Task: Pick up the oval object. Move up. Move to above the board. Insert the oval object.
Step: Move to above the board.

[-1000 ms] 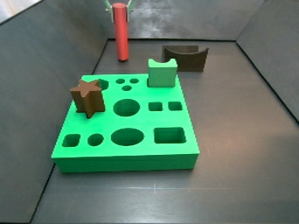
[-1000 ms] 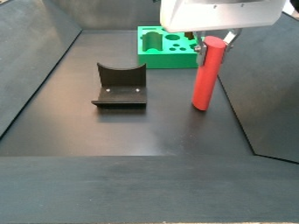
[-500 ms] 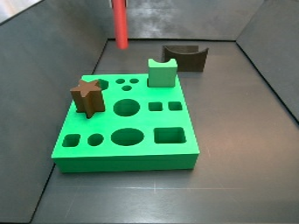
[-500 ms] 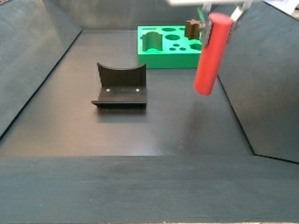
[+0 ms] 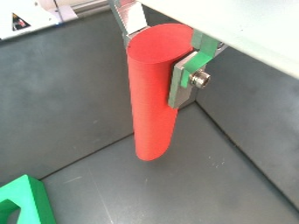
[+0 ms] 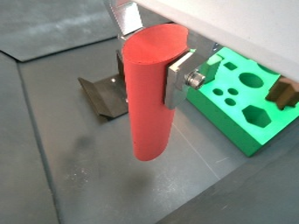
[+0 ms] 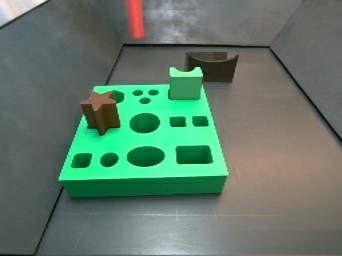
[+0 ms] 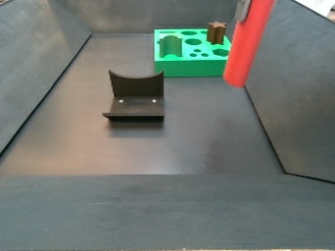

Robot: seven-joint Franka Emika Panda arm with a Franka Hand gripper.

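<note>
The oval object is a tall smooth red peg (image 5: 156,96). My gripper (image 5: 158,48) is shut on its upper end and holds it upright, high above the dark floor; both wrist views show this, with a silver finger (image 6: 177,79) pressed on its side. In both side views only the peg's lower part shows (image 7: 135,18) (image 8: 246,44); most of the gripper is above the frame edge. The bright green board (image 7: 144,145) with many cut-out holes lies on the floor, well apart from the peg. It also shows in the wrist views (image 6: 249,98) (image 5: 28,203) and far back in a side view (image 8: 186,51).
A brown star-shaped block (image 7: 98,109) and a small green notched block (image 7: 186,83) stand in the board. The dark fixture (image 7: 213,64) (image 8: 133,95) stands on the floor behind the board. Dark sloping walls (image 8: 39,59) enclose the floor.
The gripper has lifted the red peg straight up, higher above the floor; only its lower end still shows in the side views. The board, blocks and fixture have not moved.
</note>
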